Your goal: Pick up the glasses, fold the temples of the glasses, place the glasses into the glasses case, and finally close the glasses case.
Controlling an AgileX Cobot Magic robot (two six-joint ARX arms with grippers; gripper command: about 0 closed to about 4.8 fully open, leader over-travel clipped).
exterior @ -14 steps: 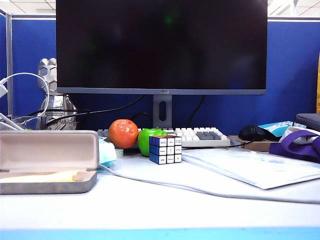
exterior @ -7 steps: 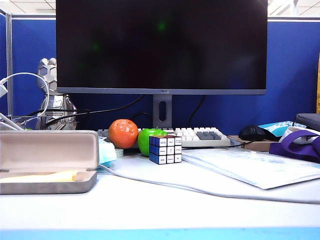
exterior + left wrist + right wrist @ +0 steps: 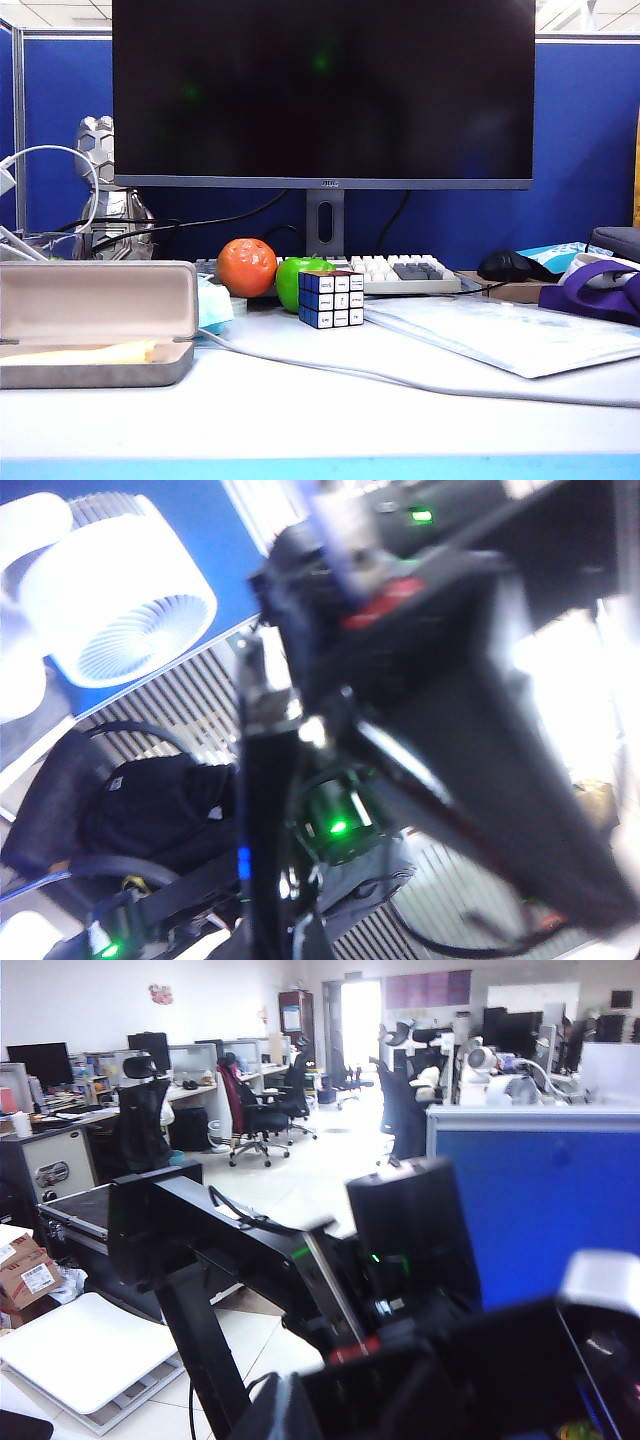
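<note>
Looking from the left of the exterior view: finding the glasses case (image 3: 95, 330), a hard box with round corners, fuzzy grey outside and smooth pale beige inside, lying open on the white table (image 3: 300, 420) with its lid standing up. Seeing a soft yellow cloth (image 3: 85, 352) resting flat inside it. Spotting a shiny silver figure (image 3: 105, 190) with many flat faces standing far behind.

Moving right: passing a light blue packet (image 3: 213, 305) just beside the case, then a round bumpy orange ball (image 3: 246, 267) touching a smooth green apple (image 3: 292, 280). Noticing a square puzzle cube (image 3: 331, 298) with white squares in front of the apple. Looking up at a big dark flat monitor (image 3: 322, 90) on a grey stand. Reaching a white keyboard (image 3: 405, 272), a clear crinkly plastic sheet (image 3: 510, 335), and a black mouse (image 3: 513, 266).

Not finding the glasses anywhere, so not telling where they are.

Seeing neither arm over the table. Showing the left gripper (image 3: 470, 740) only as a big dark blur, raised and pointing off the desk toward the room; not able to tell if open or closed. Holding the right gripper (image 3: 470, 1380) closed tight, lifted level, facing the office, with nothing seen in it.
</note>
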